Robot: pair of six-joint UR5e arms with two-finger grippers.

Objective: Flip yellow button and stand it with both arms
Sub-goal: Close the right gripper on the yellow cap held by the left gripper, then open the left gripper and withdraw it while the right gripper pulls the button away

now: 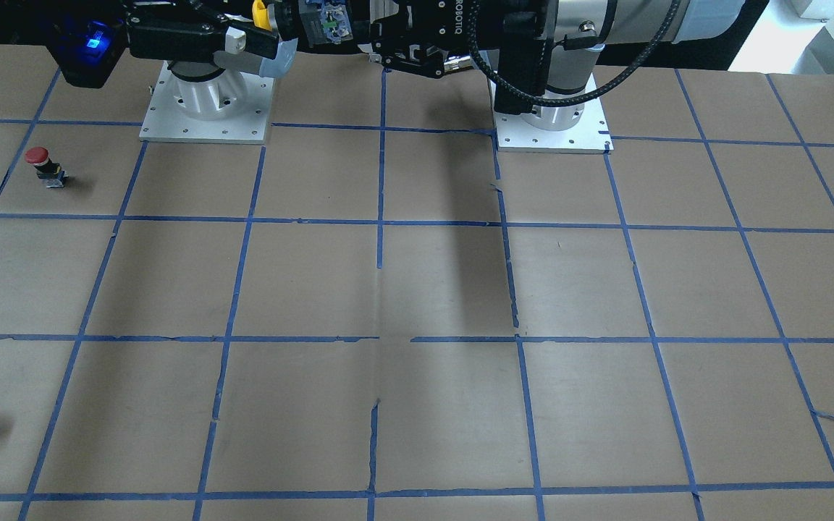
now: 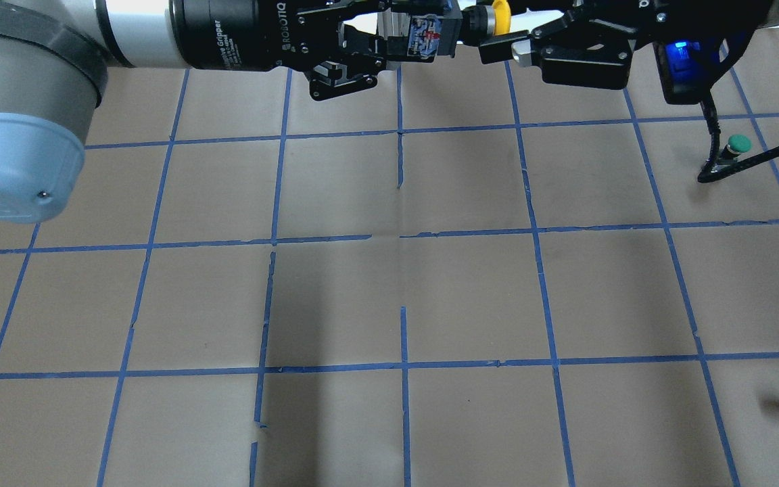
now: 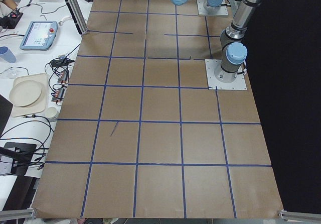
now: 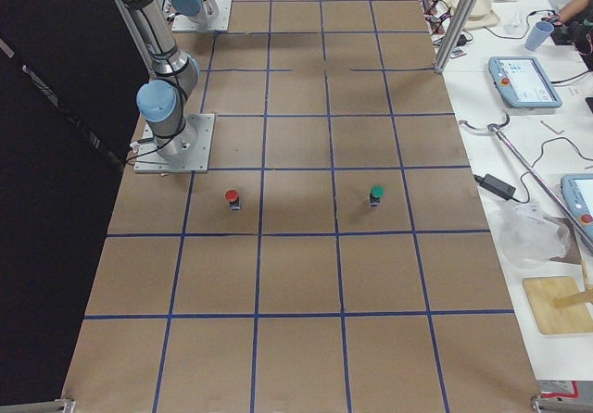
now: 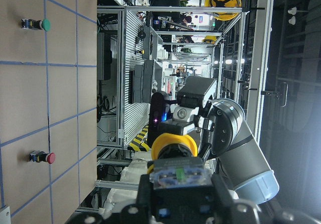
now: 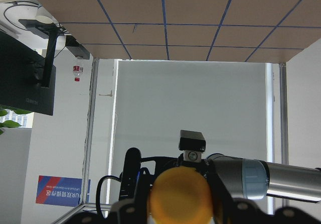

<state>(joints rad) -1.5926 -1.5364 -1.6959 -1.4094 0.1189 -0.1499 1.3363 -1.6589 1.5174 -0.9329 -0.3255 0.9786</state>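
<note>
- Light is bright and even from above — the brown table (image 1: 316, 275) shows no hard glare.
- Broad, soft shadow bands run down the table's middle in the front and overhead views.
- The red button (image 1: 44, 165) casts only a short, faint shadow just beside it.
- The blue light (image 2: 679, 49) blooms into a saturated glow.
- The left arm (image 2: 17, 88), near the overhead lens, looks slightly soft.
- In the right wrist view the yellow button (image 6: 180, 194) is a blurred blob; the pale wall behind is washed out.
- The side views are black on the robot's side, while the white benches opposite are nearly overexposed.
</note>
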